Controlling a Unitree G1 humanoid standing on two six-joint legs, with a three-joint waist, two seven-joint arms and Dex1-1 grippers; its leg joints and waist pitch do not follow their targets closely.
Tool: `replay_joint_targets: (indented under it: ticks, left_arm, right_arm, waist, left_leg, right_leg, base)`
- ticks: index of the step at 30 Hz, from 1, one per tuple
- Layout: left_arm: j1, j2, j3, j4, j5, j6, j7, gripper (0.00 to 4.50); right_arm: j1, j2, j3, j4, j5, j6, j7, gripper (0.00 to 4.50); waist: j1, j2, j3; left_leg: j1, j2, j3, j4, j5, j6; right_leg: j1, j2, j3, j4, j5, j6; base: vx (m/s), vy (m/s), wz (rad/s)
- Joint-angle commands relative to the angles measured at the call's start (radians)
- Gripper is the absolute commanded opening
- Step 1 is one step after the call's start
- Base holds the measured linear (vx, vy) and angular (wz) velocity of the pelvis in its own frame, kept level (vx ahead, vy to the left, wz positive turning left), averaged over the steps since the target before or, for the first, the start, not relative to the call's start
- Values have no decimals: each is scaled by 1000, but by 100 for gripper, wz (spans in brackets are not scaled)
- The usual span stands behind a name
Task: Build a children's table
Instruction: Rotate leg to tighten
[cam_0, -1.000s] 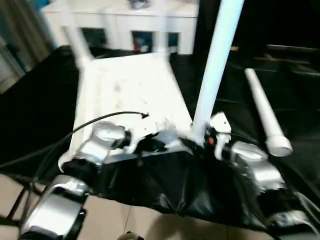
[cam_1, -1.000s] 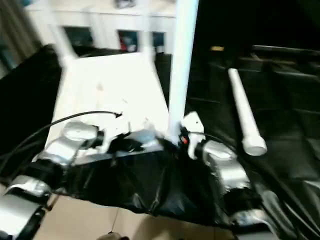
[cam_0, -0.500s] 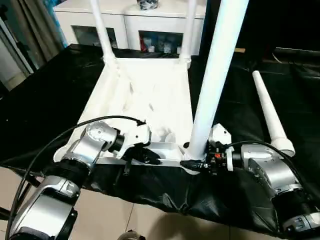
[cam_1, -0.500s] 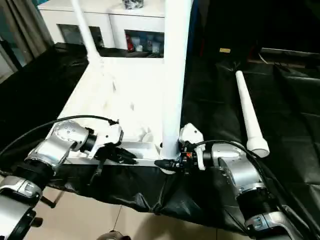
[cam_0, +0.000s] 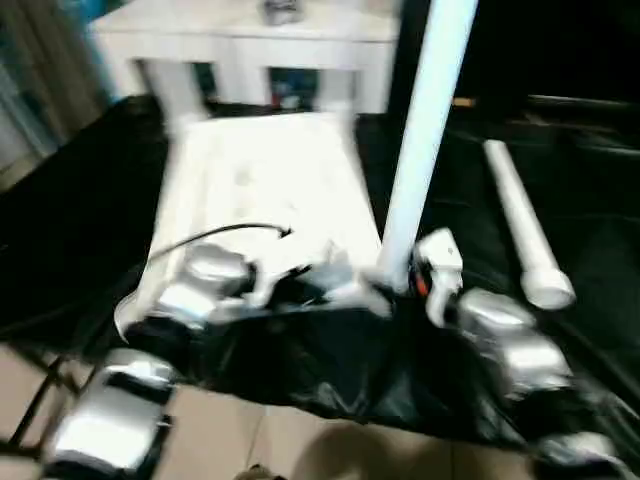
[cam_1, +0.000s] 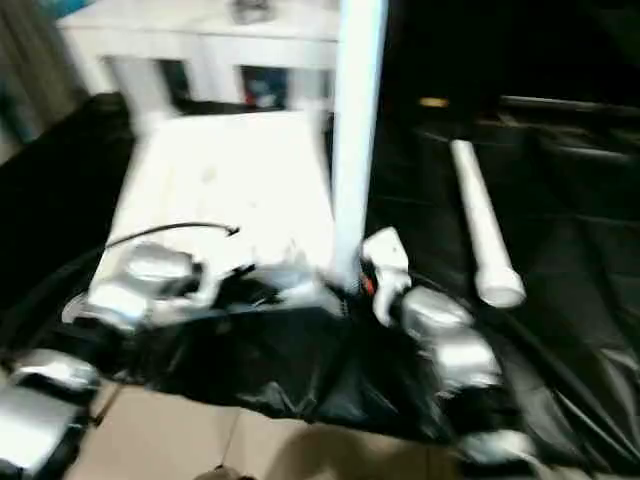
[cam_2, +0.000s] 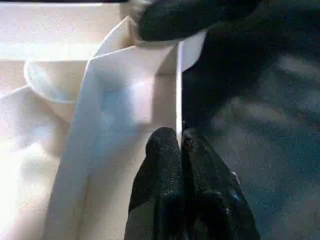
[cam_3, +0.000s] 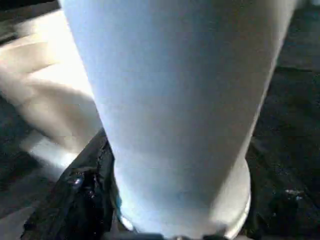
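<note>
Left claw (cam_2: 180, 145): fingers pinched on tabletop (cam_0: 262, 180) near rim, 7 o'clock. Right claw (cam_0: 398, 287): at upright leg (cam_0: 420, 130) base, grip indeterminable. Loose leg (cam_0: 520, 222), 3 o'clock.

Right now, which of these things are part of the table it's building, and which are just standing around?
Part of the job:
white plastic rectangular tabletop
upright white tubular leg
loose white tubular leg lying on the cloth

Just there:
white glass-doored cabinet
black cloth cover
</note>
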Motion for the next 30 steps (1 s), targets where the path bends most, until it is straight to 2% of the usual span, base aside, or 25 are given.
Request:
replay_joint_targets:
  ticks: [1,2,3,7,8,10,11,14,18,22,24,25,30]
  left_arm:
    - [-4,-65,-15,-65,4,38,59,0]
    - [-1,-83,-14,-77,12,57,89,0]
    - [2,-102,-17,-89,18,71,113,0]
    - [10,-118,-25,-104,22,84,132,0]
    - [15,-120,-31,-106,23,79,134,0]
    - [29,-114,-42,-121,22,79,132,0]
    - [30,-113,-42,-124,22,82,133,0]
    - [41,-100,-41,-133,23,79,122,0]
    - [51,-64,-42,-134,14,30,68,0]
    - [58,-12,-53,-129,-5,-42,-38,0]
    - [58,1,-54,-128,-12,-55,-69,0]
    - [63,17,-51,-138,-38,-61,-132,0]
    - [67,45,-66,-137,-46,-88,-205,0]
  right_arm:
    - [-17,74,36,60,-32,12,-120,279]
    - [-23,98,31,76,-44,11,-168,279]
    - [-28,119,33,89,-55,-1,-198,279]
    - [-36,142,36,110,-72,-32,-226,279]
    - [-45,149,26,123,-70,-46,-240,314]
    - [-54,155,-5,122,-30,-57,-218,349]
    - [-54,155,-6,121,-27,-58,-215,349]
    - [-50,132,7,107,-34,-74,-175,373]
    - [-34,70,32,68,-7,-82,-22,373]
    - [-9,-29,100,7,-1,-92,210,373]
    - [-7,-59,118,-4,1,-90,276,373]
    - [-3,-110,152,-28,11,-79,400,373]
    - [-3,-167,192,-54,21,-63,540,373]
  waist:
    - [-3,-10,-62]
    - [-5,-13,-62]
    - [-6,-11,-63]
    - [-4,-8,-67]
    - [-4,-9,-68]
    - [-4,-9,-66]
    - [-4,-4,-66]
    - [-5,-5,-69]
    - [0,-8,-73]
    - [9,-9,-76]
    - [11,-6,-75]
    - [14,-8,-73]
    - [28,-10,-72]
  left_leg:
    - [10,69,-47,-80,-265,2]
    - [9,69,-46,-79,-258,6]
    - [13,68,-43,-78,-244,9]
    - [8,68,-39,-75,-207,35]
    - [8,67,-39,-75,-205,40]
    - [8,67,-38,-75,-220,44]
    - [9,68,-40,-75,-219,43]
    - [8,72,-39,-76,-207,44]
    - [2,67,-36,-69,-171,73]
    - [0,70,-34,-64,-140,103]
    - [1,72,-35,-65,-143,106]
    - [4,73,-33,-66,-162,104]
    - [5,75,-34,-67,-182,93]
  right_leg:
    - [51,-100,71,-99,-428,-101]
    - [51,-99,72,-98,-417,-103]
    - [46,-99,75,-97,-398,-112]
    - [50,-94,77,-86,-305,-135]
    - [51,-93,77,-84,-291,-139]
    - [53,-96,77,-86,-305,-140]
    - [52,-96,77,-85,-306,-141]
    - [53,-92,79,-78,-256,-152]
    - [58,-93,79,-71,-200,-164]
    - [59,-89,76,-64,-163,-165]
    - [57,-89,75,-63,-163,-169]
    - [55,-88,75,-67,-190,-169]
    - [53,-91,76,-72,-254,-156]
  base:
    - [0,0,0]
    - [0,0,0]
    - [0,0,0]
    - [0,0,0]
    - [0,0,0]
    - [0,0,0]
    - [0,0,0]
    - [0,0,0]
    - [0,0,0]
    - [0,0,0]
    - [0,0,0]
    - [0,0,0]
    - [0,0,0]
